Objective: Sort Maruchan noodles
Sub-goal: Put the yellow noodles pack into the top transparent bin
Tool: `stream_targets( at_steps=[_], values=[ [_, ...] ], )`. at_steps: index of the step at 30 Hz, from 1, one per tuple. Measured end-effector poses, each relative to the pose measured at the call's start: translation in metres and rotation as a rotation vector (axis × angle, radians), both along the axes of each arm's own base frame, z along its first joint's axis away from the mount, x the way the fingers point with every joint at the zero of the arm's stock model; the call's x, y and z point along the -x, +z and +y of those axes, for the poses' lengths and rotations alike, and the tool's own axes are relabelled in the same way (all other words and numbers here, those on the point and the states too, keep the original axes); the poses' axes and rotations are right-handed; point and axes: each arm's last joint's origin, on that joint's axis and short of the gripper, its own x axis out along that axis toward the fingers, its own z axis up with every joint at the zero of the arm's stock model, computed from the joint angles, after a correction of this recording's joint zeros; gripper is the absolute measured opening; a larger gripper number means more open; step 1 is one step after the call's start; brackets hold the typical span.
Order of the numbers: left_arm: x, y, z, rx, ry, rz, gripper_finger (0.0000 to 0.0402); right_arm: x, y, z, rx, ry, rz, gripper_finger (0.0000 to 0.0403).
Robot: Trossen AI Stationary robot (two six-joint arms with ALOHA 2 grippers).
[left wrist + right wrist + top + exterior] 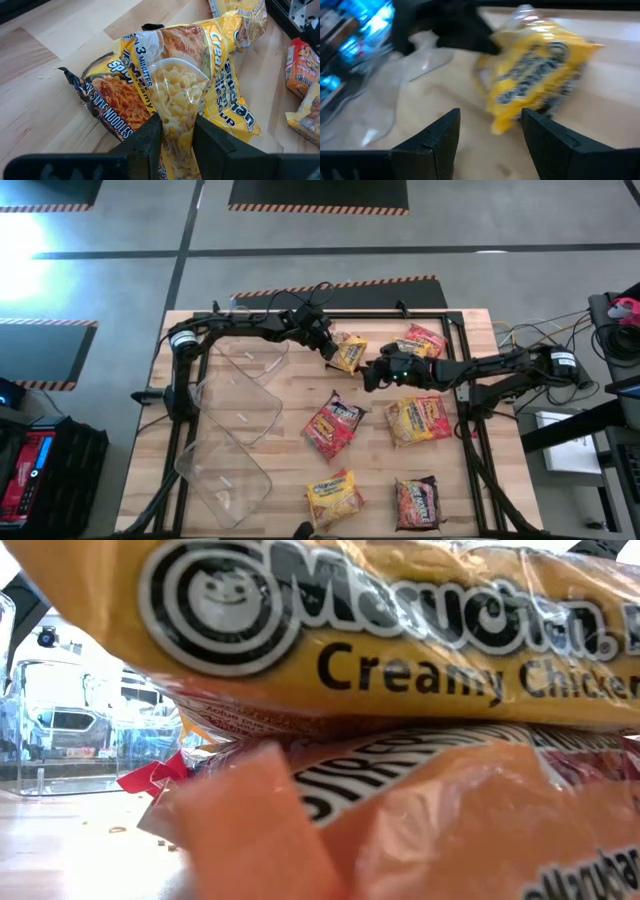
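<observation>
Several Maruchan noodle packets lie on the wooden table (290, 395): red (335, 423), yellow (417, 420), yellow (335, 495), dark (417, 502) and one at the far right (423, 340). My left gripper (333, 348) is shut on a yellow packet (180, 85) at the far middle. A dark packet (107, 102) lies against that packet's side, partly under it. Just right of it, my right gripper (490, 135) stands open with nothing between its fingers, pointing at the yellow packet (535, 85). My left gripper pinches the yellow packet's near end (177, 125) between its two fingers (150, 140), slanting down from the table's left. The crinkled wrapper bunches in the gap. The packet stretches away from the fingers with its far part over the dark packet; I cannot tell whether it is lifted.
Three clear plastic bins (245, 380) (225, 465) lie on the table's left part, beside the left arm. In the low view, packets (400, 640) right at the camera block nearly everything; a clear bin (60, 730) shows at the left. A black frame (470, 410) borders the table.
</observation>
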Motion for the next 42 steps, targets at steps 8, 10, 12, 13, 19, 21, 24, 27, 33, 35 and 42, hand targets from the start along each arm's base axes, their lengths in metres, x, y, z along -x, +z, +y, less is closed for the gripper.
stream_targets(
  at_steps=[8,10,12,13,19,21,24,27,33,35,42],
  values=[
    [0.0,0.0,0.0,-0.006,-0.004,0.0,0.008,0.001,0.001,-0.007,0.045,-0.066,0.004,0.0201],
    [0.0,0.0,0.0,-0.006,-0.004,-0.001,0.008,0.005,-0.003,-0.012,0.01,-0.106,0.029,0.0201],
    [0.0,0.0,0.0,-0.008,-0.004,-0.003,0.008,0.012,-0.01,-0.021,-0.076,-0.165,0.079,0.0201],
    [0.0,0.0,0.0,-0.009,-0.004,-0.005,0.008,0.016,-0.013,-0.026,-0.131,-0.187,0.102,0.0201],
    [-0.001,0.001,0.001,-0.012,-0.004,-0.01,0.008,0.016,-0.02,-0.052,-0.256,-0.182,0.027,0.0201],
    [-0.001,0.001,0.001,-0.012,-0.004,-0.01,0.008,0.012,-0.025,-0.058,-0.271,-0.168,0.008,0.0201],
    [-0.001,0.001,0.001,-0.012,-0.004,-0.011,0.008,0.006,-0.037,-0.065,-0.297,-0.153,-0.007,0.0201],
    [-0.001,0.001,0.001,-0.012,-0.005,-0.011,0.008,0.0,-0.048,-0.069,-0.304,-0.153,-0.02,0.0201],
    [-0.001,0.001,0.0,-0.01,-0.005,-0.009,0.008,-0.011,-0.06,-0.075,-0.29,-0.119,-0.09,0.0201],
    [-0.001,0.001,0.0,-0.01,-0.005,-0.008,0.008,-0.013,-0.062,-0.075,-0.291,-0.105,-0.104,0.0201],
    [-0.001,0.001,0.0,-0.009,-0.005,-0.008,0.008,-0.014,-0.061,-0.074,-0.265,-0.085,-0.108,0.0201]
  ],
)
